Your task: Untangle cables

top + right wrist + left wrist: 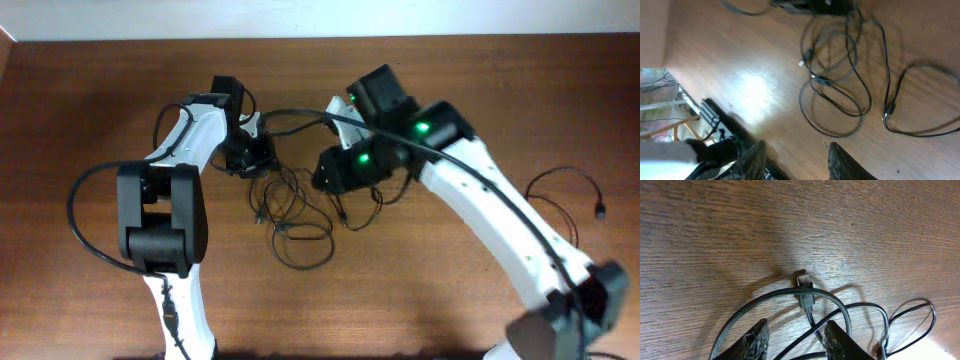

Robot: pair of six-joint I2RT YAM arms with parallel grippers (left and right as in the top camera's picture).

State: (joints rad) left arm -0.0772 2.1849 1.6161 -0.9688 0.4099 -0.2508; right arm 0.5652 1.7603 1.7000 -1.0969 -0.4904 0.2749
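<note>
Overhead: thin black cables [290, 228] sprawl in loose, tangled loops on the brown wood-grain surface [100, 80], between my left end effector [250, 158] and right end effector [335, 172]. A lone cord [601, 211] curls well apart at the right.

Left wrist: my ribbed dark fingers [755, 340] stand apart, pinching nothing. A silver-tipped plug [806, 299] lies just ahead.

Right wrist: fingers [845, 162] spread and empty over glossy wood, with the room beyond the surface edge cluttered and blurred.

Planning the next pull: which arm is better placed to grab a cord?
Left. The left hand is low over the wooden table, open fingers straddling a thin black cord with a small plug. The right hand hangs higher, open, the knotted black cords farther off.
</note>
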